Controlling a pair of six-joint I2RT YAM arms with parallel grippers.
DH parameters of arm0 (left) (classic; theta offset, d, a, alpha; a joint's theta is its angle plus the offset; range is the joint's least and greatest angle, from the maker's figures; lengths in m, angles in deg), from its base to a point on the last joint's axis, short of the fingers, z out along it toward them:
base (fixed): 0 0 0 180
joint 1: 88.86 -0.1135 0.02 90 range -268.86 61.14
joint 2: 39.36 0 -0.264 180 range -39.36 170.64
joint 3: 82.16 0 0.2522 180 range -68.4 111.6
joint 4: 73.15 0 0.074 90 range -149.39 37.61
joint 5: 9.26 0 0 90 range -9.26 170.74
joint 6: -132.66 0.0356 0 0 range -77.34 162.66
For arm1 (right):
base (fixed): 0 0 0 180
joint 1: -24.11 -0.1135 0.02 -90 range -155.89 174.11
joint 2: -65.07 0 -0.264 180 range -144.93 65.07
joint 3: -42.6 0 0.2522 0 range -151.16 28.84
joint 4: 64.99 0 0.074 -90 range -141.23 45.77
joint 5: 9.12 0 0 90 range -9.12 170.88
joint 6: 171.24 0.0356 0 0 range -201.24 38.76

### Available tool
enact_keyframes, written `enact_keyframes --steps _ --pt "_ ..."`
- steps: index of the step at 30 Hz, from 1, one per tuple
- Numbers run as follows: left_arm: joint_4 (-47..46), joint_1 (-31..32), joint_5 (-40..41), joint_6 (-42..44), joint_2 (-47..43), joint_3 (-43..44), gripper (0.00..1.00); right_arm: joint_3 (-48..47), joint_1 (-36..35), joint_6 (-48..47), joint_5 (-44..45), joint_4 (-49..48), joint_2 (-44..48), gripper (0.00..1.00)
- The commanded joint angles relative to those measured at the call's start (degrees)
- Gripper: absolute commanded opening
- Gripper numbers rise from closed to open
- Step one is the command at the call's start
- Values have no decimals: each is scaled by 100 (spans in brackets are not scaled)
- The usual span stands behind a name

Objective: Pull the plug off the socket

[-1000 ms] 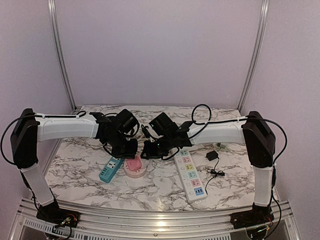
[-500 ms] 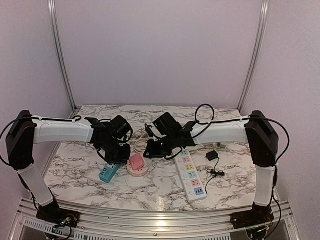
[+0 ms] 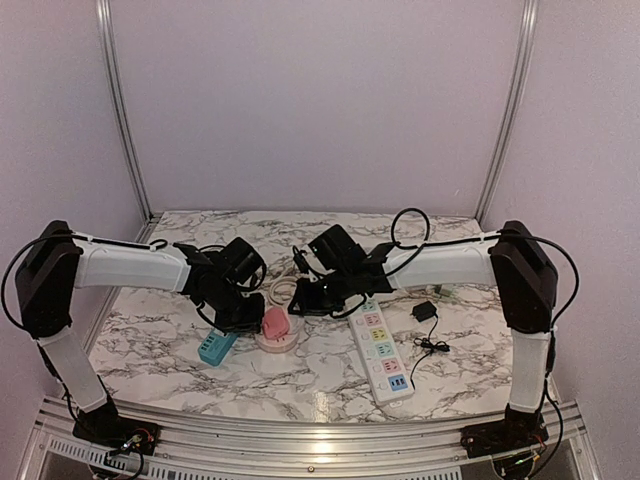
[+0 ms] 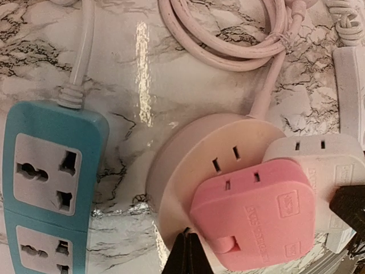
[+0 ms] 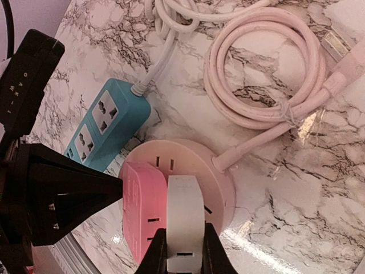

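Note:
A round pale pink socket lies at mid-table with a pink plug and a white plug standing in it side by side. In the right wrist view my right gripper is shut on the white plug, one finger on each side. The pink plug stands to its left on the socket. In the left wrist view my left gripper is shut, its tips against the socket's rim beside the pink plug. The white plug sits behind it.
A teal power strip lies just left of the socket, also in the left wrist view. A long white power strip lies to the right. A black adapter with its cable lies beyond it. The socket's coiled pink cable lies behind.
My left arm has come down and forward, its shut gripper now at the socket's left rim. My right gripper has stayed on the white plug.

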Motion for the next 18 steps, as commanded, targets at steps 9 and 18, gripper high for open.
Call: enact_keyframes --steps 9,18 --pt "-126 -24 -60 -12 324 -265 0 137 113 28 -80 -167 9 11" --pt "8 -23 34 66 493 -318 0 484 276 253 -833 -805 125 7"
